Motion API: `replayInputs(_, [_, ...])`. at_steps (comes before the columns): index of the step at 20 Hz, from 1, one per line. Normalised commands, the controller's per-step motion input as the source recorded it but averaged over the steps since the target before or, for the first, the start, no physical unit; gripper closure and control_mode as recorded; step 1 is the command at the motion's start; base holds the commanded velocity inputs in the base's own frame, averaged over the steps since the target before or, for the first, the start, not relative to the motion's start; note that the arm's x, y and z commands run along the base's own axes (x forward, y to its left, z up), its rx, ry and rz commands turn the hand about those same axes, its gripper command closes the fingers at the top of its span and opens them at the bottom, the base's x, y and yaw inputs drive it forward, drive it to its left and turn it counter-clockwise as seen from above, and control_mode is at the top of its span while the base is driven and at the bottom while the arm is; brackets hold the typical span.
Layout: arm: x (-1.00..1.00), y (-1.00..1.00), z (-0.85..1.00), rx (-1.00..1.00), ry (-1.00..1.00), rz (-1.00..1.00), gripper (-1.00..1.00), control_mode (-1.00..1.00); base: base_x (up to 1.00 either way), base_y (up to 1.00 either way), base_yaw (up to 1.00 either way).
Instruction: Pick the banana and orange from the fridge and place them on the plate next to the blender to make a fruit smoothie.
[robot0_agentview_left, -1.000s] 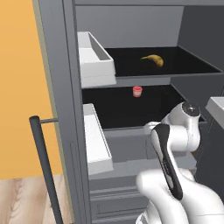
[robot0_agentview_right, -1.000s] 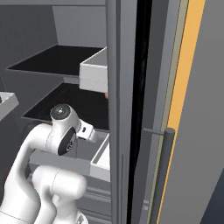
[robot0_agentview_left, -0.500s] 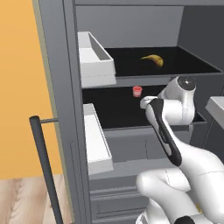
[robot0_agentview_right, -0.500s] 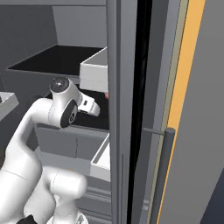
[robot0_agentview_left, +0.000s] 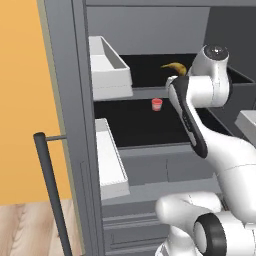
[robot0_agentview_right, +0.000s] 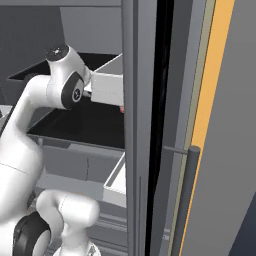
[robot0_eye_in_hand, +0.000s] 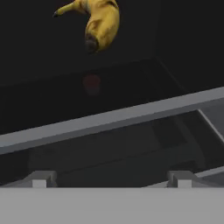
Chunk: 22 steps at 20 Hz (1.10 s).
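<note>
Arm: raised in front of the open fridge (robot0_agentview_left: 75, 100), wrist level with the upper shelf (robot0_agentview_left: 150, 90).
Gripper (robot0_eye_in_hand: 109, 181): jaws spread wide — holding nothing, tips at the shelf's front edge.
Banana (robot0_eye_in_hand: 98, 22): lying on the black upper shelf, further in.
Cup (robot0_agentview_left: 157, 104): red-and-white, on the lower shelf — no legible writing.

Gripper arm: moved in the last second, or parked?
Yes. In the left base view the arm has risen against the fridge, from beside the lower shelf to the banana shelf.
</note>
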Motion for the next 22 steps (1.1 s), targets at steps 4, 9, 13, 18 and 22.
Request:
replayInputs(4, [0.3,-0.2,0.49,-0.01,-0.04,-0.07,-1.0,-1.0,0.0,0.0,0.0])
replayInputs(9, [0.79,-0.14,0.07,0.0,0.03,-0.01,-1.0,-1.0,0.0,0.0,0.0])
replayInputs(13, [0.9,-0.13,0.0,0.0,0.05,0.0,-1.0,-1.0,0.0,0.0,0.0])
replayInputs(18, [0.88,-0.17,0.0,0.0,0.1,0.0,-1.0,-1.0,0.0,0.0,0.0])
replayInputs(22, [0.84,-0.19,-0.09,0.0,0.12,0.0,-1.0,-1.0,0.0,0.0,0.0])
